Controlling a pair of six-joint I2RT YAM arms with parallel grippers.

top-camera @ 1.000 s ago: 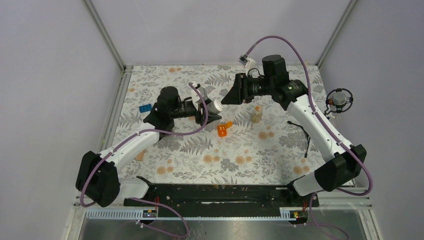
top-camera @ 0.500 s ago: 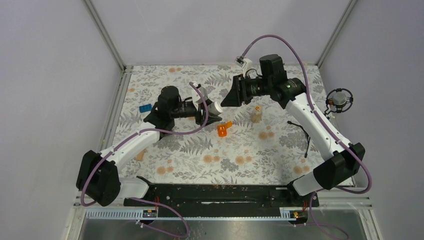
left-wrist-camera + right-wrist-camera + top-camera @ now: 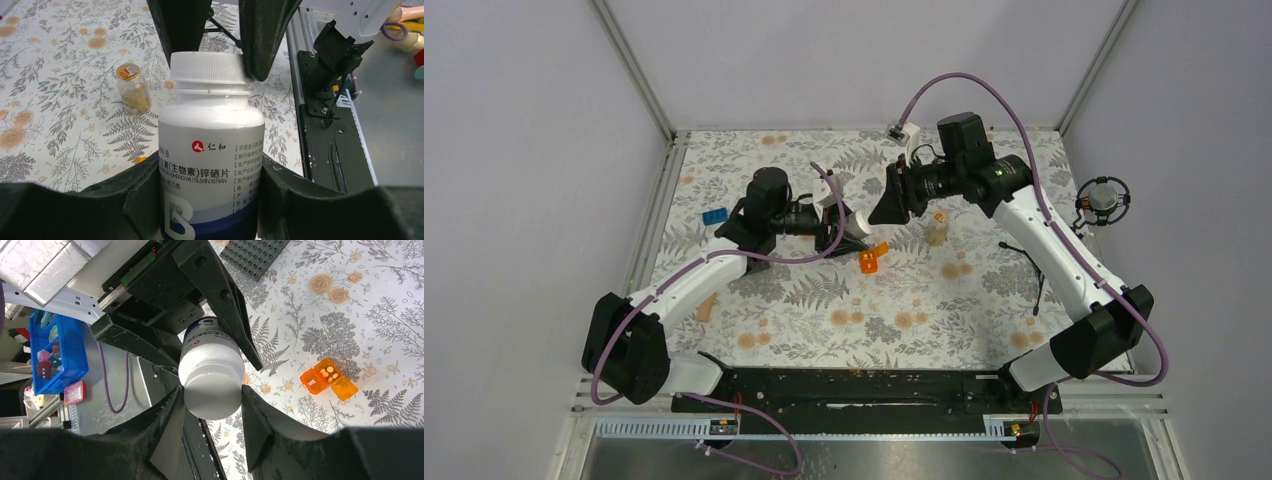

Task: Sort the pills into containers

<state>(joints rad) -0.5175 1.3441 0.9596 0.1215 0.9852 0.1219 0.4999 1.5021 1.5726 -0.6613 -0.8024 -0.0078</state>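
The right pincer [image 3: 212, 412] has turned a bit at the wrist. It squeezes the cap [image 3: 209, 67], so I think it is unscrewing. The left pincer [image 3: 210, 180] grips the white bottle [image 3: 211, 125] between both pincers. The open orange box [image 3: 327, 377] lies just under them, and the table [image 3: 984, 310] edges are well away.

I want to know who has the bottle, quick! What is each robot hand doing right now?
Left hand: closed around the white bottle.
Right hand: closed on that bottle's cap.
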